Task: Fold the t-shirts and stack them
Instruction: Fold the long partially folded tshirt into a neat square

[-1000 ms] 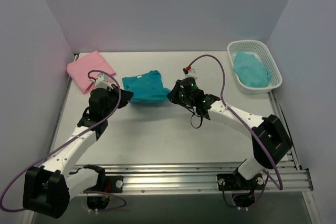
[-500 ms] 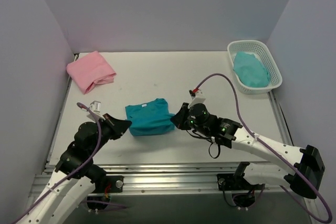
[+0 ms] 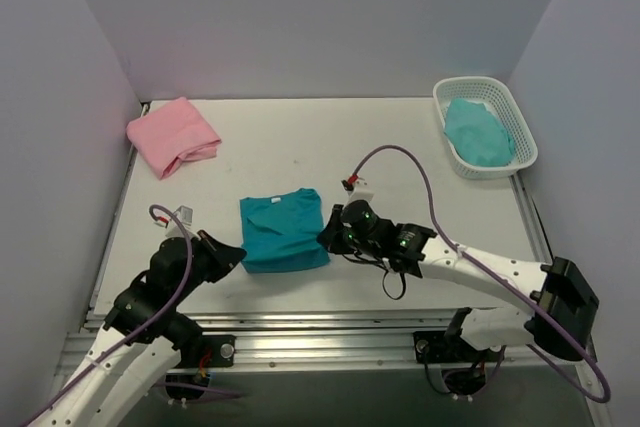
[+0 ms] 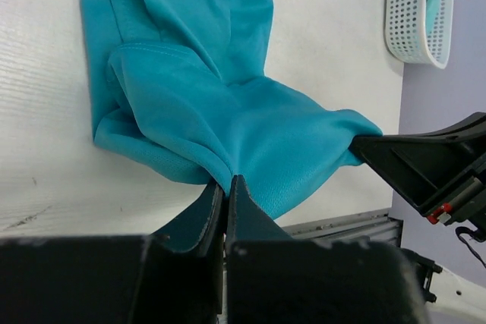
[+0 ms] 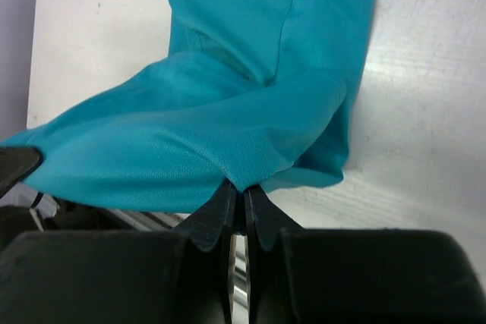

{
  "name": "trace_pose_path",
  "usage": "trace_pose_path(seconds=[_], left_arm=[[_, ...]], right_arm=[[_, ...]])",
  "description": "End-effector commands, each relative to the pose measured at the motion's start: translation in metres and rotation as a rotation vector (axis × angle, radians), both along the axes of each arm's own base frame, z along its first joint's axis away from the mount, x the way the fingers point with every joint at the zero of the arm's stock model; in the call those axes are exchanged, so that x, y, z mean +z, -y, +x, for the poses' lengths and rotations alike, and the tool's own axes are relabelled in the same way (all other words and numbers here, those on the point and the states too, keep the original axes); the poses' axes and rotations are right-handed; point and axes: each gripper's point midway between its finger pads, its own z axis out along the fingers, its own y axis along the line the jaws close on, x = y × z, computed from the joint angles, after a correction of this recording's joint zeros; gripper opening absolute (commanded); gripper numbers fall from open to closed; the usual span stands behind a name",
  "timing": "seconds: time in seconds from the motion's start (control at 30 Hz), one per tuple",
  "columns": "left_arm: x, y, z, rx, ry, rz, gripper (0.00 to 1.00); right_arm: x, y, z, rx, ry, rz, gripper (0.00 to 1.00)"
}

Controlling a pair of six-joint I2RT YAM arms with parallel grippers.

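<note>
Now teal t-shirt (image 3: 283, 232), collar far, left end effector (image 3: 240, 252) and right end effector (image 3: 323, 239) pinching hem

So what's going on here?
Two robot arms are folding the teal t-shirt. The left gripper and right gripper are each shut on a side of it, holding a fold off the table. A pink t-shirt lies folded far left; another teal cloth sits in the white basket.

Soft, even light is filling 3 views.
Faint shadows are lying on the table (image 3: 300, 147); the left fingers (image 4: 190, 225) are showing blurred.
</note>
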Motion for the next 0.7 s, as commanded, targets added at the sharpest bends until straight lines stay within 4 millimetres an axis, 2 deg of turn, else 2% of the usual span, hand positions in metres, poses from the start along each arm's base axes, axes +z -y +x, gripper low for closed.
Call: trace_pose_path(seconds=[0.0, 0.03, 0.07, 0.13, 0.17, 0.23, 0.27, 0.3, 0.33, 0.37, 0.4, 0.43, 0.47, 0.5, 0.53, 0.57, 0.6, 0.63, 0.67], left_arm=[[0.024, -0.01, 0.02, 0.077, 0.067, 0.047, 0.02], [0.027, -0.008, 0.025, 0.076, 0.077, 0.048, 0.02], [0.029, -0.006, 0.029, 0.073, 0.085, 0.054, 0.02], [0.029, 0.002, 0.046, 0.07, 0.096, 0.072, 0.02], [0.034, 0.005, 0.057, 0.077, 0.124, 0.084, 0.03], [0.028, 0.011, 0.077, 0.084, 0.1, 0.135, 0.04], [0.033, 0.014, 0.091, 0.087, 0.13, 0.148, 0.06], [0.019, 0.018, 0.104, 0.082, 0.086, 0.187, 0.07], [0.028, 0.021, 0.118, 0.084, 0.111, 0.19, 0.09], [0.027, 0.012, 0.135, 0.112, 0.112, 0.215, 0.11], [0.01, 0.015, 0.157, 0.106, 0.076, 0.227, 0.14], [0.016, 0.011, 0.177, 0.124, 0.091, 0.214, 0.17], [0.017, 0.005, 0.2, 0.149, 0.113, 0.195, 0.19], [-0.015, -0.02, 0.228, 0.211, 0.037, 0.216, 0.18], [-0.003, -0.028, 0.255, 0.241, 0.079, 0.196, 0.16], [-0.003, -0.037, 0.276, 0.273, 0.098, 0.188, 0.16], [-0.031, -0.055, 0.294, 0.313, 0.027, 0.193, 0.46], [-0.031, -0.057, 0.307, 0.316, 0.02, 0.168, 0.76], [-0.018, -0.058, 0.322, 0.338, 0.026, 0.139, 0.94]], right_arm=[[-0.004, 0.013, 0.04, -0.077, 0.055, -0.135, 0.0], [0.005, 0.006, 0.049, -0.076, 0.068, -0.125, 0.0], [-0.007, 0.007, 0.061, -0.082, 0.04, -0.151, 0.0], [-0.011, 0.006, 0.078, -0.074, 0.033, -0.167, 0.0], [-0.018, 0.007, 0.096, -0.087, 0.01, -0.177, 0.0], [-0.023, 0.006, 0.116, -0.094, -0.007, -0.183, 0.0], [-0.025, 0.001, 0.135, -0.102, -0.013, -0.184, 0.0], [-0.027, 0.0, 0.146, -0.11, -0.019, -0.195, 0.0], [-0.03, -0.003, 0.155, -0.117, -0.028, -0.204, 0.0], [-0.048, -0.006, 0.165, -0.109, -0.053, -0.235, 0.0], [-0.03, -0.015, 0.191, -0.124, -0.016, -0.197, 0.0], [-0.031, -0.018, 0.205, -0.132, -0.019, -0.197, 0.04], [-0.061, -0.019, 0.221, -0.138, -0.059, -0.234, 0.2], [-0.063, -0.023, 0.24, -0.149, -0.052, -0.221, 0.22], [-0.033, -0.036, 0.278, -0.142, -0.006, -0.121, 0.35], [-0.062, -0.048, 0.299, -0.119, -0.029, -0.092, 0.54], [-0.011, -0.077, 0.326, -0.037, 0.042, 0.059, 0.74], [-0.004, -0.077, 0.346, -0.032, 0.053, 0.104, 0.99], [-0.034, -0.081, 0.351, -0.027, -0.008, 0.09, 1.0]])
